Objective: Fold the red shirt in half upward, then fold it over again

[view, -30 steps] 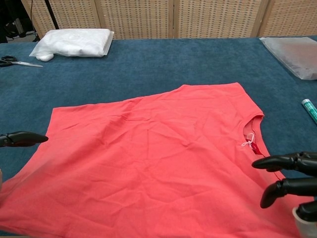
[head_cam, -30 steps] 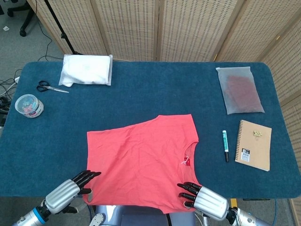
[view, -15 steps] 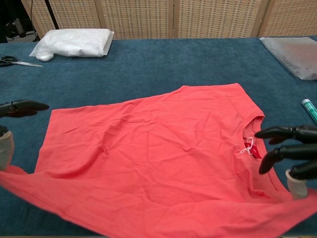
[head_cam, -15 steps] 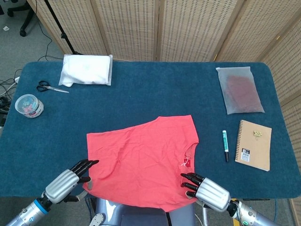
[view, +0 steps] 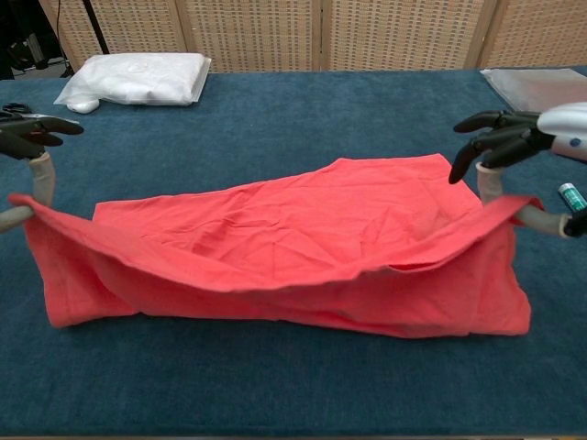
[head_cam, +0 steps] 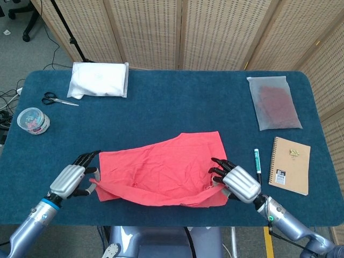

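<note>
The red shirt (head_cam: 166, 164) lies in the middle of the blue table (head_cam: 177, 110), with its near hem lifted off the surface and carried over the part that lies flat. My left hand (head_cam: 71, 179) pinches the hem's left corner, and my right hand (head_cam: 239, 182) pinches the right corner by the neckline. In the chest view the raised hem sags in an arc between the left hand (view: 37, 156) and the right hand (view: 514, 137), above the rest of the shirt (view: 284, 229). The other fingers of both hands are spread.
A white packet (head_cam: 99, 79), scissors (head_cam: 56, 99) and a tub of small bits (head_cam: 33, 120) sit at the back left. On the right are a frosted bag (head_cam: 274, 102), a marker (head_cam: 257, 165) just beside my right hand, and a notebook (head_cam: 290, 164).
Both hands took hold of the near hem, rose from the table's front edge and moved away from me, carrying the hem over the shirt's lower half.
</note>
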{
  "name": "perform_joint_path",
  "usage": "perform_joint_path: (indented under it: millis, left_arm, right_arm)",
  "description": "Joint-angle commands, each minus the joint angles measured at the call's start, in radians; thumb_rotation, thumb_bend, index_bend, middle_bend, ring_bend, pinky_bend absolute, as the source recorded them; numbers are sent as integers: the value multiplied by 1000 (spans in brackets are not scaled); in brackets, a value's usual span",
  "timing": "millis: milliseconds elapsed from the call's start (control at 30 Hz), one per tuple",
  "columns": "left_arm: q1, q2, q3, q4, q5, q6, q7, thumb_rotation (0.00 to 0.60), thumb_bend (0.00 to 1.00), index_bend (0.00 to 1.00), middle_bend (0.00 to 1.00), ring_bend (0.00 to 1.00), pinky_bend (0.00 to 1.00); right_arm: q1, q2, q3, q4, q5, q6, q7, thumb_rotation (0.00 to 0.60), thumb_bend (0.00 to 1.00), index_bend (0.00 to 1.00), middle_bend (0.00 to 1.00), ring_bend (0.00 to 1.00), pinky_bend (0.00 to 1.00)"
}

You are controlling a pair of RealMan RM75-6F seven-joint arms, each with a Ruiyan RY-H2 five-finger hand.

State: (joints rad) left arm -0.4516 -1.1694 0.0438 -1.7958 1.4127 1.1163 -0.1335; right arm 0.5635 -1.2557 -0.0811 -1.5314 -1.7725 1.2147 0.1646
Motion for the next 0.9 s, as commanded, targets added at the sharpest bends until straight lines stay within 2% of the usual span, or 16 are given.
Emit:
perform_joint_path:
  millis: [33,233,467,700,900]
  left_arm:
    - [-47,-27,-76,16,-124,-69,61,600,586,710,0,0,0]
    - [-116,-46,-142,36,-319,-176,128,600,585,711,0,0,0]
    - [-167,-93,-177,88,-490,-202,225,600,586,717,0,0,0]
    - [-203,-158,-192,157,-614,-210,291,600,585,720,0,0,0]
    - [-229,-211,-204,212,-694,-213,327,600,586,722,0,0,0]
  right_arm:
    - [51,-3,76,-11,112,-97,-10,600,621,636,290,58,168]
    - [111,-43,155,37,276,-242,-12,600,620,636,290,58,168]
    - [177,-102,222,127,419,-369,-48,600,622,636,290,57,168]
    - [224,-158,264,208,526,-450,-79,600,628,636,290,57,169]
    - [254,-209,275,281,578,-500,-95,600,627,636,290,57,169]
